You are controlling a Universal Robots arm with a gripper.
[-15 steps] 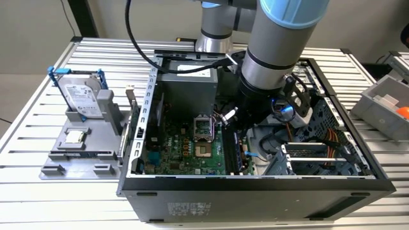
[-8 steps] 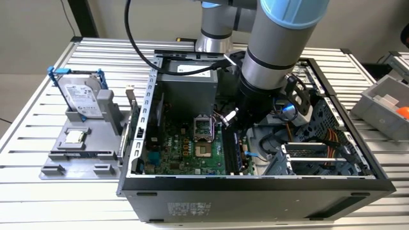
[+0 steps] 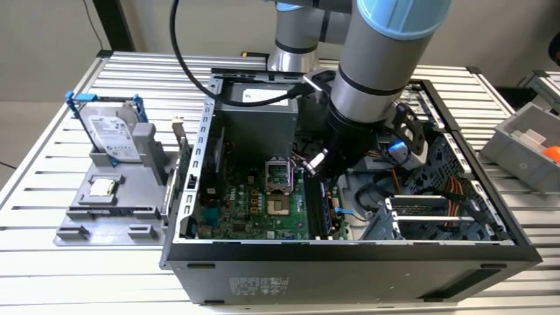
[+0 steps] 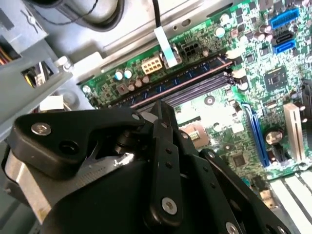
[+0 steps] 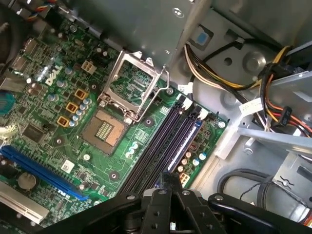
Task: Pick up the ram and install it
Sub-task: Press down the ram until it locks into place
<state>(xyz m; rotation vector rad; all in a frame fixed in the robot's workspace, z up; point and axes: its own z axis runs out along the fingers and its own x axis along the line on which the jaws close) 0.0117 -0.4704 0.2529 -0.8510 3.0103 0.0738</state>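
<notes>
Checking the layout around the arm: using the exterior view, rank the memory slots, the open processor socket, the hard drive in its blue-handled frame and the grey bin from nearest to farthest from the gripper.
1. Memory slots, directly beneath the gripper.
2. Processor socket, just toward the exterior view's left, on the motherboard.
3. and 4. Hard drive, outside the case on the exterior view's left, and grey bin, far on the exterior view's right: too close to call.

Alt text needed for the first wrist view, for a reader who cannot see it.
The black pincer hangs just above the motherboard's black memory slots inside an open computer case. Beside the slots sits the processor socket with its metal retention frame swung open.
</notes>
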